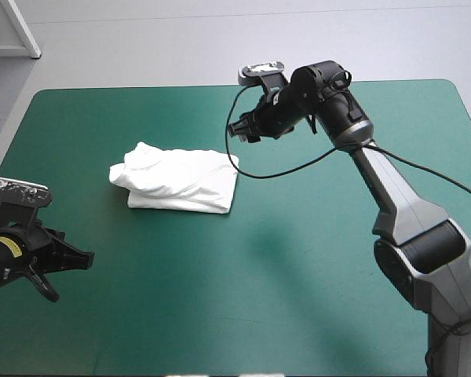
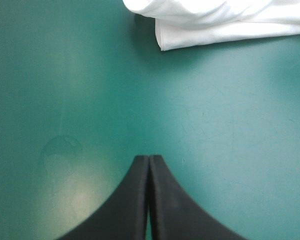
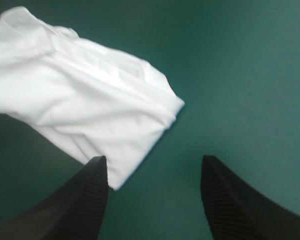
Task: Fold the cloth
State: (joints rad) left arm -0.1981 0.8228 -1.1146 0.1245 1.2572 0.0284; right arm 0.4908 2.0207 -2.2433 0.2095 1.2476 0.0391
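The white T-shirt [image 1: 177, 181] lies as a folded bundle on the teal-green table, left of the middle. My right gripper [image 1: 237, 129] hangs open above the table just beyond the bundle's right end. In the right wrist view the T-shirt [image 3: 80, 100] lies ahead of the open gripper [image 3: 152, 161], one corner reaching to the finger [image 3: 92, 185] on that side; nothing is held. My left gripper [image 1: 80, 258] is raised near the table's front left and is shut and empty. In its own view the left gripper [image 2: 149, 160] points at bare cover, and the T-shirt [image 2: 215, 20] lies well ahead.
Teal-green cover [image 1: 298, 275] stretches bare across the front and right of the table. A white frame leg [image 1: 23, 31] stands on the floor beyond the far left corner.
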